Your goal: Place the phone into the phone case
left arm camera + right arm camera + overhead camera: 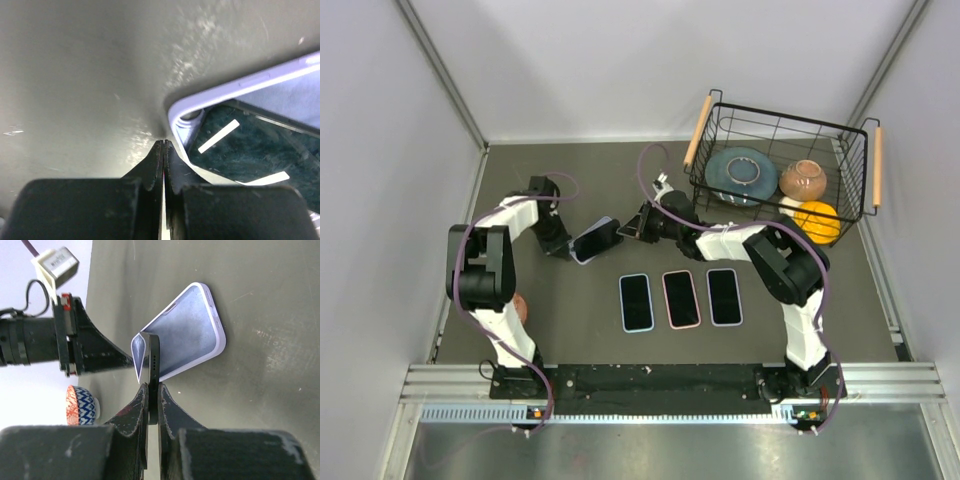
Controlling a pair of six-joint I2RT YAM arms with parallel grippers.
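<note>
A lavender phone case point(192, 327) lies open side up on the dark table. A black phone point(153, 357) stands edge-on with its far end in the case's near corner. My right gripper point(151, 385) is shut on the phone's lower edge. In the top view the phone point(602, 237) sits between both grippers. My left gripper point(164, 142) is shut and empty, its tips at the outer corner of the case point(175, 112), touching or nearly so. The phone's dark glass point(250, 150) shows inside the case. The left gripper also shows in the right wrist view point(87, 347).
Three more phones point(681, 298) lie in a row in front of the arms. A black wire basket point(775, 130) at the back right holds a blue plate, a brown bowl and an orange object. A blue-and-red patterned cup point(82, 405) stands beside the left arm.
</note>
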